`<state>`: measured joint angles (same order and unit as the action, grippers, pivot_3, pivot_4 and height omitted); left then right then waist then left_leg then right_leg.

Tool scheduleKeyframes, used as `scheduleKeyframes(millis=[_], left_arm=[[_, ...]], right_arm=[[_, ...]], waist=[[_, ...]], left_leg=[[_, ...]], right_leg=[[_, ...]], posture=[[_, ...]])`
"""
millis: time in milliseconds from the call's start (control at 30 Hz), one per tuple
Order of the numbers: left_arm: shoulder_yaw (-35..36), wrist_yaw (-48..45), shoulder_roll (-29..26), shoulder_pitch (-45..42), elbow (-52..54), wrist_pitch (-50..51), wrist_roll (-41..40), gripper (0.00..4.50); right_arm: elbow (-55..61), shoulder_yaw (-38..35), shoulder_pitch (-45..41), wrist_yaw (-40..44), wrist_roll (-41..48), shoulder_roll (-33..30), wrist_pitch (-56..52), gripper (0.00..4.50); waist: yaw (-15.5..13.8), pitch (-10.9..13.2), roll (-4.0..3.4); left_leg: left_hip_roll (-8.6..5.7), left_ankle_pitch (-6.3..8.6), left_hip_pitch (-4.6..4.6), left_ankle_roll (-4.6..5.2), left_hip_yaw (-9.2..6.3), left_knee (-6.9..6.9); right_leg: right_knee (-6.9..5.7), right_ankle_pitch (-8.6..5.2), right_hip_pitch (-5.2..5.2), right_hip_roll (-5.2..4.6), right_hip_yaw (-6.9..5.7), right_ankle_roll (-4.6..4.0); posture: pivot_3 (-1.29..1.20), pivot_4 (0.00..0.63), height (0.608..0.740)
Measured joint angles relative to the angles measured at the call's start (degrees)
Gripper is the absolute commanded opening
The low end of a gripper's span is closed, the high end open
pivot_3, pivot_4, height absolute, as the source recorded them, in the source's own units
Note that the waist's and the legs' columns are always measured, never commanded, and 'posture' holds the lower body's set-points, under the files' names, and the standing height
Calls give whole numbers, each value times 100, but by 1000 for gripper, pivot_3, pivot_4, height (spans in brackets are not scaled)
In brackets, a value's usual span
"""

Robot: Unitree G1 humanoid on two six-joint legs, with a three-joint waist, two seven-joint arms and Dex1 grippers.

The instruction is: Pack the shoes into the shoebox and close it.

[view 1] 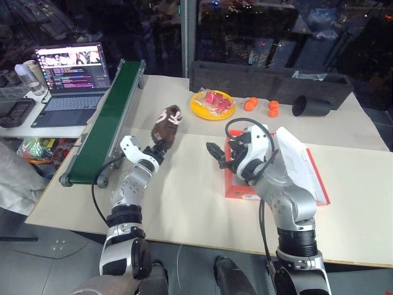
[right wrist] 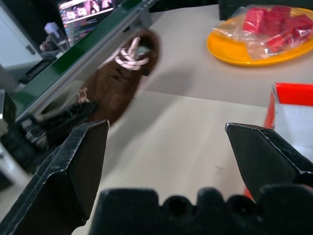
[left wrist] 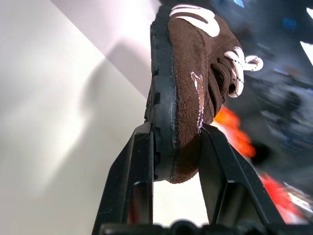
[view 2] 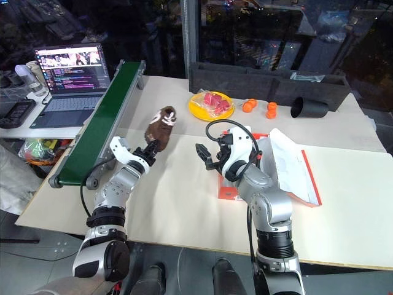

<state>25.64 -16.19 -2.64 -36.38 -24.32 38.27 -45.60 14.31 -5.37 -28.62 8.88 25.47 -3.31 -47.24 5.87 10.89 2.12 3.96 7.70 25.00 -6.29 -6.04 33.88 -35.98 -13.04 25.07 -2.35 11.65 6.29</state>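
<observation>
From the head views, one brown shoe shows, held up off the bench by the left gripper, whose fingers are clenched on its near end; the laced opening tilts away toward the far side. One red-orange shoebox lies right of centre on the bench, its white lid open and leaning to the right, and the right arm covers most of its inside (whether anything lies in it cannot be told). The right gripper hangs at the box's left edge with its fingers spread wide and nothing between them. Farther back sit one yellow plate of red pieces, four small orange fruits, one black cup on its side and one long black tray. A green conveyor runs along the left, with one laptop beyond it.

In the left wrist view, two black fingers pinch the shoe across its sole and suede side; white laces show higher up, and the background is blurred.

In the right wrist view, the two fingers stand far apart, the shoe and conveyor lie beyond, and the shoebox corner is cut off at the edge.
</observation>
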Motion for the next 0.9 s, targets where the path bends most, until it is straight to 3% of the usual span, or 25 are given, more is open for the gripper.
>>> scheduleKeyframes(millis=[200,467,900], left_arm=[[180,52,230,402,667,1087,-991,1270],[655,276,561,577,1293,1837,-2815,1270],[122,656,521,822,1362,2624,-3974,1270]], right_arm=[[-14,-868,-324,-395,852,473,-382,4500],[-486,-2446,-777,-1716,2979,843,-1050,4500],[-723,-2398,-1251,-2531,4766,750,-1006,4500]], waist=[[-10,0,0],[-33,0,0],[39,0,-1]], left_leg=[[0,-2,-1,3,-2,10],[0,-2,9,4,-5,10],[0,-2,9,5,-5,12]], right_leg=[[-4,6,-2,0,-1,-4],[9,5,-4,-3,-5,-7],[9,6,1,-3,-7,-10]], posture=[[0,150,740],[0,150,740],[0,150,740]])
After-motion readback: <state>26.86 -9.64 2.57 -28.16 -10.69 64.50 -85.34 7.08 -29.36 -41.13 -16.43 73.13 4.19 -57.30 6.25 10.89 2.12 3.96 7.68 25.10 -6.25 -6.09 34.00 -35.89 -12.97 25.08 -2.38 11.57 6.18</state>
